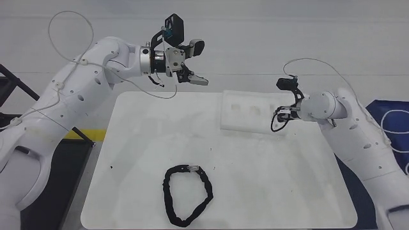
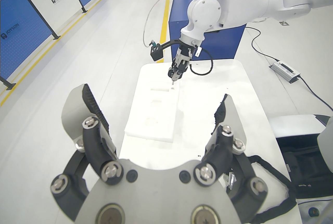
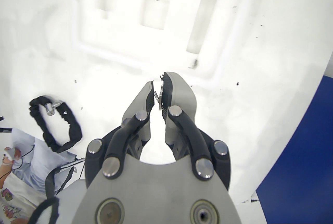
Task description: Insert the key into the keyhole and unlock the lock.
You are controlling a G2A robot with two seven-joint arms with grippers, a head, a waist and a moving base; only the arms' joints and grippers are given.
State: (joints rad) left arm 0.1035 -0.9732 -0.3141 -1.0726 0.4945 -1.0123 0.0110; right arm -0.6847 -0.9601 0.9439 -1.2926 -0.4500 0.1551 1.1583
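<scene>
Right end effector point(image 3: 157, 87) poised above the white foam tray point(image 3: 161, 27), jaws nearly closed on a thin metal piece, evidently the key point(image 3: 159, 100), pinched near the pad tips. Left end effector point(image 2: 155, 94) spread wide and empty, raised over the far left of the counter point(image 1: 255, 179). The chain lock point(image 1: 169, 198) lies loose near the counter's front edge, well apart from both end effectors, its silver cylinder point(image 3: 49, 109) exposed. Risks: the shallow tip grip may let the key twist or slip on contact with the cylinder; the unrestrained lock may slide away under insertion force; misalignment may jam the blade.
</scene>
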